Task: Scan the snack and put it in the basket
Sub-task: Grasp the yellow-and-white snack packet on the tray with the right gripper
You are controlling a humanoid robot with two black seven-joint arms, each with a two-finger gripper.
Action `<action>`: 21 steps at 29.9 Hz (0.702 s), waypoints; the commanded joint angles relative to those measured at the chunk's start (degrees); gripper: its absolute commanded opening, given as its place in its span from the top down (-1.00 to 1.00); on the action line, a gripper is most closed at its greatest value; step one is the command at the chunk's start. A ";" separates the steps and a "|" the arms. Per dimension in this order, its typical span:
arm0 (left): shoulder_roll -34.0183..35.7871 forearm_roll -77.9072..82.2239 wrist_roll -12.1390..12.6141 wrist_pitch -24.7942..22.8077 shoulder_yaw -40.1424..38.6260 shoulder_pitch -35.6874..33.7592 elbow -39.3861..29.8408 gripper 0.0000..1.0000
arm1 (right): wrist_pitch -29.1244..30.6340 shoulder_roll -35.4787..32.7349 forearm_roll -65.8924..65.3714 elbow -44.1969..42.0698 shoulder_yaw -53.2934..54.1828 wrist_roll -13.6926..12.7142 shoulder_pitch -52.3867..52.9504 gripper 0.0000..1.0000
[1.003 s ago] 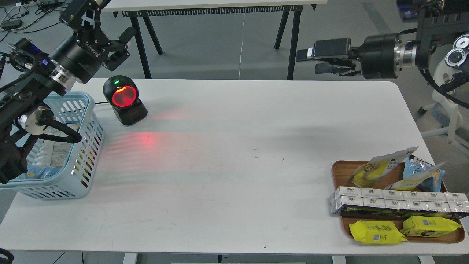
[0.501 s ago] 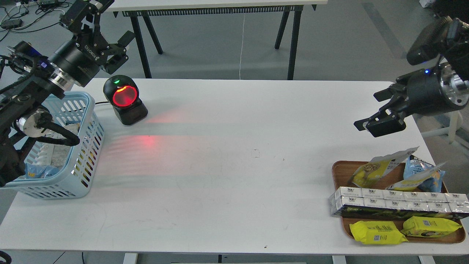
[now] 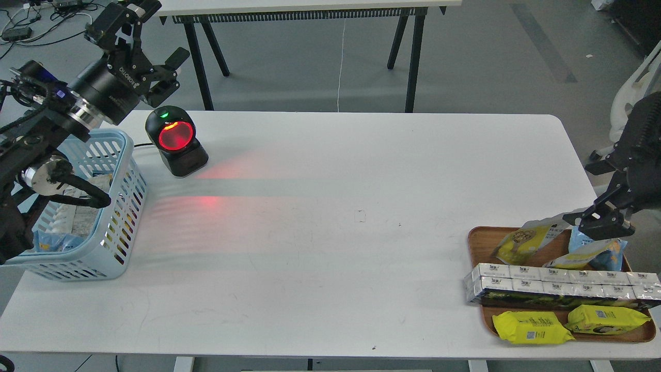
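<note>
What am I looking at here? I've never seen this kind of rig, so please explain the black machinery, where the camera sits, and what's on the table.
The camera sits in a humanoid robot's head, looking down at a white table. The black machinery at both edges is its own two arms.

The left gripper hangs above the table's far left corner, jaws open, holding nothing. Beneath that arm stands a light blue basket with some packets already inside. Beside it is a black barcode scanner, its window glowing red and casting red light on the table.

The right gripper is low over a brown wooden tray, close to the top of the snack, a blue and white bag. I cannot tell whether its jaws are open or touching the bag. The tray also holds white and yellow pouches, a row of silver cartons and two yellow packs.
</note>
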 commanded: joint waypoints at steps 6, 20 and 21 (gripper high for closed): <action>0.04 0.02 0.00 0.00 0.00 0.10 0.31 -1.00 | 0.01 4.32 -2.16 -3.65 0.53 0.00 -3.89 -0.95; 0.39 0.02 0.00 0.00 0.00 0.10 0.39 -1.00 | 0.01 13.11 -2.33 -7.70 7.56 0.00 -16.45 -0.92; 0.39 0.02 0.00 0.00 0.00 0.10 0.39 -1.00 | 0.01 13.46 -2.60 -7.79 8.26 0.00 -17.51 -0.92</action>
